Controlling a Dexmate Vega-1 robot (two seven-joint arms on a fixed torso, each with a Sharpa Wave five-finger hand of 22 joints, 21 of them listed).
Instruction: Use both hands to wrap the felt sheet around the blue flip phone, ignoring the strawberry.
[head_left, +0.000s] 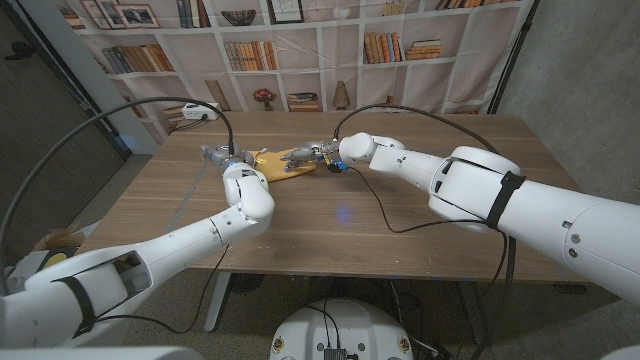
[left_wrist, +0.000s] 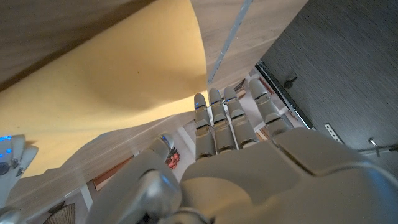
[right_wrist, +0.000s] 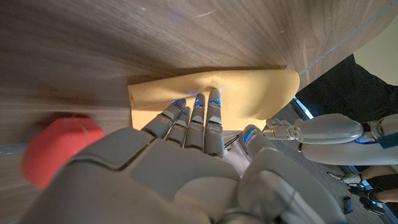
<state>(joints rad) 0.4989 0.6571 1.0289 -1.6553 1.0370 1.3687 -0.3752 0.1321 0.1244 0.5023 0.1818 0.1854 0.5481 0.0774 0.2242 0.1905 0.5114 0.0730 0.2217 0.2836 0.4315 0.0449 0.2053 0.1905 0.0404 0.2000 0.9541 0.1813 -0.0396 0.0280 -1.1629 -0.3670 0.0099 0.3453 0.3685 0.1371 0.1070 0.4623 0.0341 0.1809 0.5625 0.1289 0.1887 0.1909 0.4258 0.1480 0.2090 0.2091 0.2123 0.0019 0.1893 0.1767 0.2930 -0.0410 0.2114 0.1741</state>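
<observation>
The yellow felt sheet (head_left: 280, 161) lies on the wooden table (head_left: 400, 225) between my two hands. My left hand (head_left: 222, 156) reaches its straight fingers (left_wrist: 217, 121) to the felt sheet (left_wrist: 106, 93), whose near edge curls up. From the other side, my right hand (head_left: 312, 154) lays its fingertips (right_wrist: 199, 106) on the felt sheet (right_wrist: 242, 93), which bulges under them; the thumb stays beside the edge. The left hand (right_wrist: 311, 130) shows across the felt. A red strawberry (right_wrist: 59, 149) lies blurred beside my right hand. The blue flip phone is not plainly visible.
Black cables (head_left: 390, 215) trail over the table around both arms. A bookshelf backdrop (head_left: 300, 50) stands behind the far edge. Bare wood (head_left: 330, 250) stretches toward the near edge.
</observation>
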